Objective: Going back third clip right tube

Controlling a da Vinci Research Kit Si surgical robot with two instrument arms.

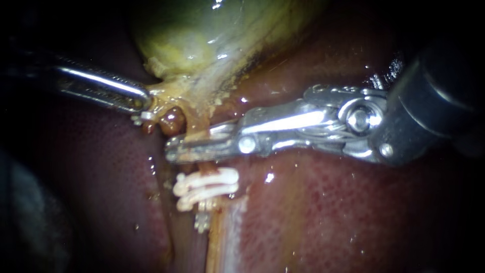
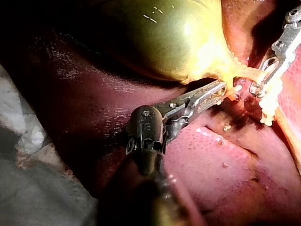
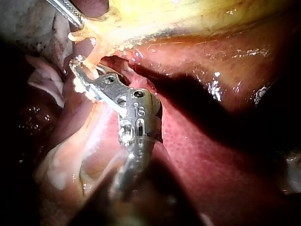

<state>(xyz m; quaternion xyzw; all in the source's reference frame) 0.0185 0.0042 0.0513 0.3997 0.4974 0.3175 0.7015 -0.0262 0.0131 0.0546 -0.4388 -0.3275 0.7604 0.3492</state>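
At the neck of the gallbladder [image 1: 202,35], where it narrows over the dark red liver [image 1: 328,212], a thin tan tube [image 1: 204,167] runs straight down the endoscope view. The right instrument [image 1: 192,144] comes in from the right and lies across this tube almost at right angles. Its jaws are spread, with a gap showing between them, and the tube passes through that gap. Just below the jaws, a pair of white clips [image 1: 207,183] sits closed across the same tube, one close under the other. A pale sliver shows along the upper jaw; whether it is a clip cannot be told.

The left instrument [image 1: 145,102] comes in from the left. Its jaws pinch the yellow fringe of the gallbladder's neck, just beside the top of the tube. A small reddish stump [image 1: 172,121] sits between that tip and the tube, so the clipped tube is the right-hand one.

The backing out likely falls to the right instrument. Because its jaws straddle the tube crosswise, the clear way out looks to be back along its own shaft, toward the right. Drifting up or down the tube could drag on it or catch the clips.
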